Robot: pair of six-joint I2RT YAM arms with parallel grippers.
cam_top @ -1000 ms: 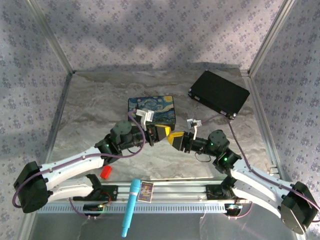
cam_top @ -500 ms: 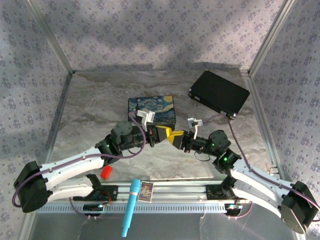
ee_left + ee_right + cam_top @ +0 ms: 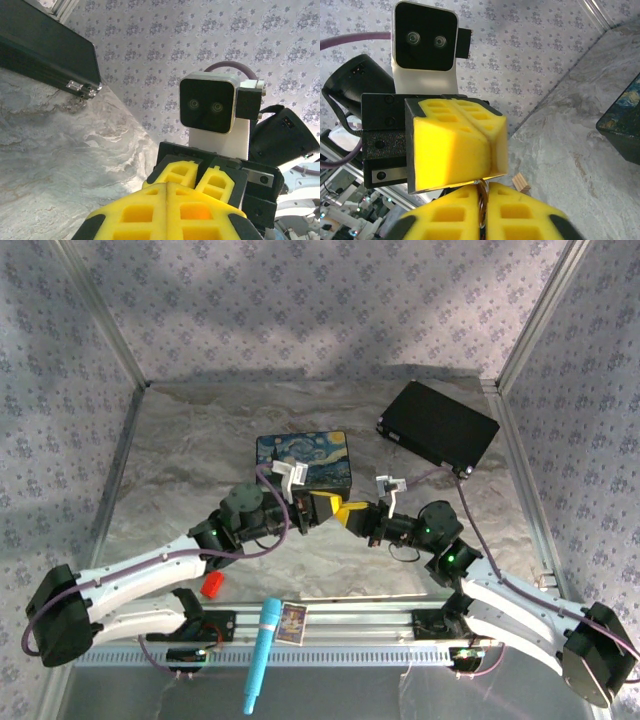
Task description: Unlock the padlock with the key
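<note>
Right end effector (image 3: 350,513) is pinching its pads shut on a metal loop (image 3: 482,194). Left end effector (image 3: 321,505) is clamping shut, contents unclear. Judgement: keeping tips coaxial, easing in slowly, avoiding side load.

Your right gripper (image 3: 347,512) crept toward 10 o'clock, nosing in on left gripper (image 3: 322,506). A second ago its yellow pads sat lower, at 5 o'clock of left tips; now tip to tip, touching. Right wrist followed, same small shift.
</note>
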